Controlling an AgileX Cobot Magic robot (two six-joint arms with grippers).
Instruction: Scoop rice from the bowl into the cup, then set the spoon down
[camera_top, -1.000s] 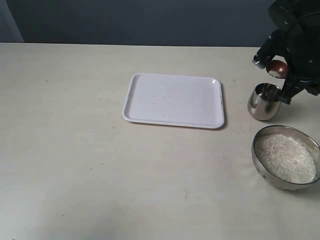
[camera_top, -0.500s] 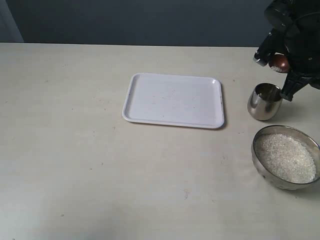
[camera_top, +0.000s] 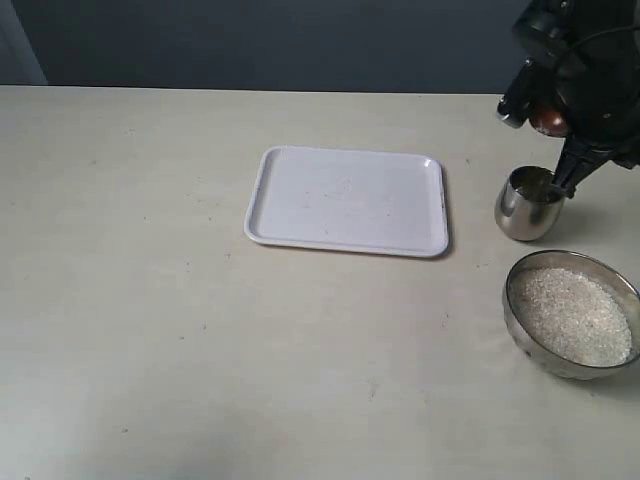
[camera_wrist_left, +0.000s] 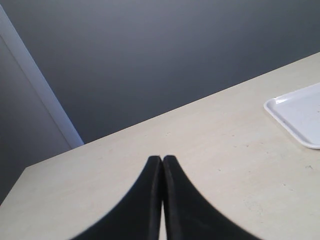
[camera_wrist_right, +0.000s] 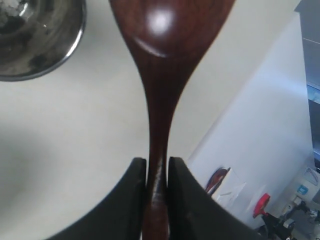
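Observation:
The reddish-brown wooden spoon (camera_wrist_right: 160, 75) is clamped by its handle in my right gripper (camera_wrist_right: 157, 165), which is shut on it. In the exterior view the spoon (camera_top: 549, 118) hangs above the small steel cup (camera_top: 529, 203) at the far right, its oval end showing no grains. The cup (camera_wrist_right: 35, 37) holds a little rice (camera_wrist_right: 12, 11) at its bottom. The wide steel bowl (camera_top: 572, 313) sits nearer, filled with white rice (camera_top: 573, 315). My left gripper (camera_wrist_left: 162, 159) is shut with nothing in it, over bare table away from these things; it does not show in the exterior view.
A white rectangular tray (camera_top: 349, 200) lies at the table's middle; its corner (camera_wrist_left: 297, 117) shows in the left wrist view. The dark right arm (camera_top: 585, 70) fills the upper right corner. A dark wall stands behind the table's far edge.
The spoon has risen and tipped above the cup; the white grains seen in it a second ago are gone from its oval end. The left gripper's earlier state is not shown.

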